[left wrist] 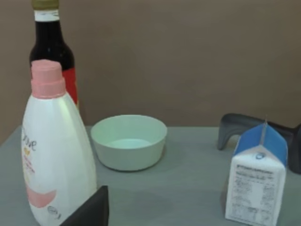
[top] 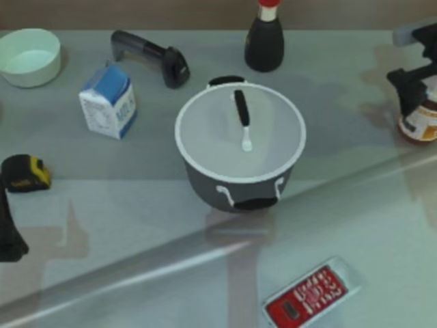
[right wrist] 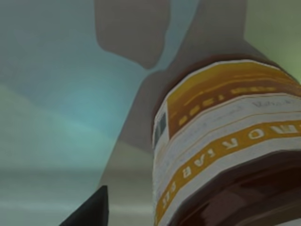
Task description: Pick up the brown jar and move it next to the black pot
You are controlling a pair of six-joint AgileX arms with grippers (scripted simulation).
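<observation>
The brown jar point(top: 420, 121) is being straddled by the right gripper point(top: 412, 87), grip honestly can't be told, so it could get tipped before reaching the far-off black pot point(top: 239, 140).

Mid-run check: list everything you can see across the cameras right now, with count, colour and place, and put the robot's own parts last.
black pot with pale grey lid: 1, dark grey-black, table centre.
brown jar with white-and-orange label: 1, brown, right edge, under the right claw.
dark bottle with red cap: 1, black, far edge behind the pot.
white bowl: 1, white, far left corner.
blue-and-white carton: 1, left of the pot.
black handheld scanner: 1, behind the carton.
yellow-and-black tape measure: 1, left edge.
red-and-white calculator: 1, near edge, right of centre.
white pink-capped bottle: 1, left wrist view only.
right claw: black, at the jar.
left claw: black, left edge, parked.
</observation>
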